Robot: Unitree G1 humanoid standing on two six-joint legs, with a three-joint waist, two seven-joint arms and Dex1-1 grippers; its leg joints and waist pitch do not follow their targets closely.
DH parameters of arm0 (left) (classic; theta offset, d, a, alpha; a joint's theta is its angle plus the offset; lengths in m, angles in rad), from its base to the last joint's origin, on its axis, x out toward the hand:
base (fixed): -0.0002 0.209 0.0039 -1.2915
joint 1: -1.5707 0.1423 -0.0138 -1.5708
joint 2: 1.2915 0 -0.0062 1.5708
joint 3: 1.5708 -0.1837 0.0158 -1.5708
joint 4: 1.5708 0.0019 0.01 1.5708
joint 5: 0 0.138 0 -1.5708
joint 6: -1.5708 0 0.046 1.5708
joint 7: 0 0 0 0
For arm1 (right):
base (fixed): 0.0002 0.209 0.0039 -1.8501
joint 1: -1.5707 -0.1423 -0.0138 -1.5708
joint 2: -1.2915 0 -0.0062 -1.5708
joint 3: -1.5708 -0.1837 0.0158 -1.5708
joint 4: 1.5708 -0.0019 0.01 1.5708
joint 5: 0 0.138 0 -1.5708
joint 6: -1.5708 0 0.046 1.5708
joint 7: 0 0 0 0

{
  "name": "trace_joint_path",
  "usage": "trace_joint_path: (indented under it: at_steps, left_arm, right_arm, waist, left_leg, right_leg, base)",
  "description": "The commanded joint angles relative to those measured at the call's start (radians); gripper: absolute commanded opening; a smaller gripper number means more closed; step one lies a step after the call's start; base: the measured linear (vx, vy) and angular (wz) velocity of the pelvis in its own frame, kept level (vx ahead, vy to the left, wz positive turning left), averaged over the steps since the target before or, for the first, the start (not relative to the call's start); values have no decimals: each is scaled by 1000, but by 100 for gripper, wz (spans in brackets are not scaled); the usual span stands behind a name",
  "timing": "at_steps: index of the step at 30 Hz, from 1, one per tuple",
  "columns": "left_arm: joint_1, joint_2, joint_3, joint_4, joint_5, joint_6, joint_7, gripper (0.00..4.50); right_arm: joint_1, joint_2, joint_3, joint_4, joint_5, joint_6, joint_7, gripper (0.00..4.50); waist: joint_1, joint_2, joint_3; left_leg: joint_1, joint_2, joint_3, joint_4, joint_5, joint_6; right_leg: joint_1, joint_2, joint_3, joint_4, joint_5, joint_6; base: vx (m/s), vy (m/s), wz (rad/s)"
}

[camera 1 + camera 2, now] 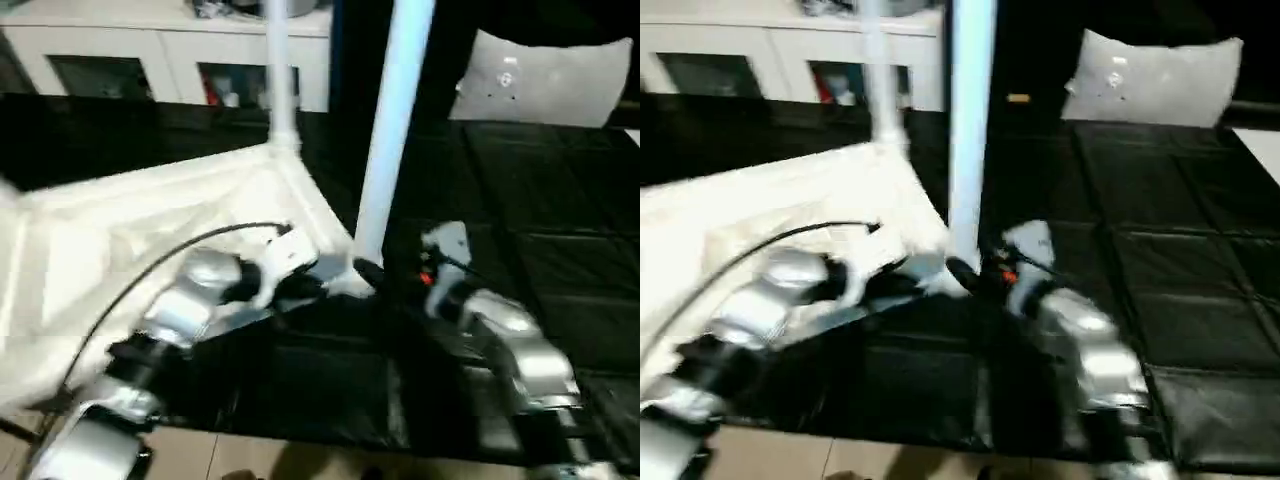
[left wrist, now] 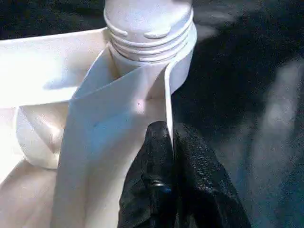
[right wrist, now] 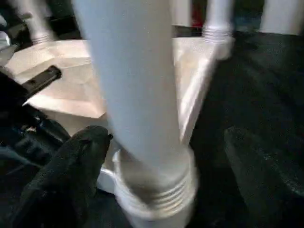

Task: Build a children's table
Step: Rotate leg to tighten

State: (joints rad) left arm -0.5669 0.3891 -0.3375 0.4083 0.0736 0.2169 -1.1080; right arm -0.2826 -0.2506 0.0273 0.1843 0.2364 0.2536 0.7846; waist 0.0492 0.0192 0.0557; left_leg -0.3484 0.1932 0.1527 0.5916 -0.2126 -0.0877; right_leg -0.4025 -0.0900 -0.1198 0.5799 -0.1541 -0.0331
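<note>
Lying upside down on the black padded floor mat [image 1: 540, 260], the white table top [image 1: 150, 220] shows its ribbed underside, with one leg [image 1: 395, 130] standing in the near corner socket and another leg [image 1: 280, 80] upright at the far corner, toward twelve o'clock. The left pincer [image 2: 172, 142] is closed tight on the thin rim of the top just beside the near socket. The right pincer [image 3: 161, 156] stands wide apart around the near leg's base, gripping nothing. A white cabinet [image 1: 170, 55] stands behind at eleven o'clock, a pale cushion [image 1: 545, 80] at two o'clock.
</note>
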Motion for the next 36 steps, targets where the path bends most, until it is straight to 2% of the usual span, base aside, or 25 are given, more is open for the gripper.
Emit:
trace_joint_path:
  at_steps: [1,2,4,6,7,10,13,15,16,18,22,23,25,26,27,29,36]
  left_arm:
    - [-11,29,-52,2,2,-82,-99,0]
    - [-16,43,-59,12,-3,-107,-135,0]
    - [-26,55,-62,28,-16,-127,-182,0]
    - [-40,67,-74,46,-23,-155,-236,0]
    - [-49,78,-90,57,-19,-182,-281,0]
    - [-57,81,-104,67,-15,-209,-310,0]
    - [-66,74,-111,75,-20,-219,-320,0]
    - [-72,73,-115,86,-20,-234,-334,0]
    - [-72,68,-120,85,-22,-238,-343,0]
    - [-72,67,-122,86,-23,-239,-347,0]
    - [-74,63,-119,95,-26,-250,-360,0]
    - [-74,64,-120,98,-27,-252,-360,0]
    - [-74,66,-120,100,-29,-253,-361,0]
    - [-74,66,-119,102,-28,-255,-362,0]
    - [-74,67,-119,102,-28,-255,-363,0]
    - [-74,67,-117,105,-28,-256,-363,0]
    - [-64,63,-115,98,-33,-246,-356,0]
  right_arm:
    - [5,-45,16,-43,29,-2,97,441]
    - [7,-73,26,-53,40,-3,148,441]
    - [12,-125,49,-69,62,2,250,441]
    - [10,-170,73,-70,71,-3,340,441]
    - [1,-188,89,-63,68,-2,382,415]
    - [-10,-200,115,-64,68,12,418,404]
    - [-20,-205,133,-57,69,19,440,369]
    - [-26,-210,141,-48,71,19,450,363]
    - [-35,-211,149,-36,73,22,464,337]
    - [-39,-211,151,-31,74,23,470,322]
    - [-49,-212,161,-22,78,49,491,298]
    - [-52,-212,164,-20,81,57,495,281]
    - [-54,-214,168,-17,84,65,499,267]
    - [-54,-216,171,-16,86,70,506,267]
    - [-54,-217,172,-16,86,70,508,259]
    - [-54,-217,176,-10,85,70,514,229]
    - [-36,-196,187,-31,94,98,502,204]
  waist:
    - [7,9,-65]
    - [11,11,-66]
    - [17,8,-68]
    - [22,8,-69]
    - [28,4,-70]
    - [41,2,-73]
    - [47,3,-73]
    - [49,0,-74]
    - [50,-1,-75]
    - [51,-2,-75]
    - [57,-3,-77]
    - [57,-8,-77]
    - [60,-3,-76]
    - [61,-6,-76]
    - [63,-4,-76]
    - [64,-6,-74]
    - [64,-4,-75]
  left_leg:
    - [1,36,-1,-75,-197,66]
    - [1,37,0,-74,-183,65]
    - [0,37,2,-72,-173,72]
    - [2,36,2,-70,-172,78]
    - [-3,38,2,-69,-148,84]
    - [-2,39,4,-67,-119,85]
    - [-1,41,4,-67,-112,79]
    - [-2,41,3,-67,-111,76]
    - [-3,41,4,-66,-109,76]
    - [-3,40,4,-66,-105,75]
    - [-3,41,4,-65,-88,77]
    - [-4,41,5,-64,-83,78]
    - [-3,41,5,-65,-90,78]
    - [-2,41,6,-65,-93,77]
    - [-2,40,6,-65,-96,75]
    - [-2,41,6,-65,-105,69]
    - [-3,40,5,-65,-102,65]
  right_leg:
    - [63,-62,59,-73,-323,-161]
    - [61,-63,60,-69,-294,-169]
    - [63,-63,61,-66,-265,-180]
    - [64,-62,59,-66,-263,-185]
    - [66,-64,60,-61,-241,-191]
    - [65,-65,59,-56,-229,-198]
    - [63,-65,59,-54,-222,-204]
    - [65,-67,59,-53,-222,-201]
    - [66,-67,59,-52,-222,-201]
    - [66,-67,59,-52,-227,-198]
    - [66,-67,59,-51,-223,-193]
    - [67,-66,59,-51,-219,-193]
    - [64,-66,58,-51,-228,-193]
    - [64,-67,59,-52,-233,-190]
    - [65,-68,59,-52,-243,-189]
    - [64,-68,58,-55,-264,-179]
    - [64,-67,58,-55,-268,-172]
  base:
    - [0,0,0]
    - [0,0,0]
    - [0,0,0]
    - [0,0,0]
    - [0,0,0]
    - [0,0,0]
    - [0,0,0]
    - [0,0,0]
    - [0,0,0]
    - [0,0,0]
    - [0,0,0]
    - [0,0,0]
    - [0,0,0]
    - [0,0,0]
    - [0,0,0]
    - [0,0,0]
    - [0,0,0]
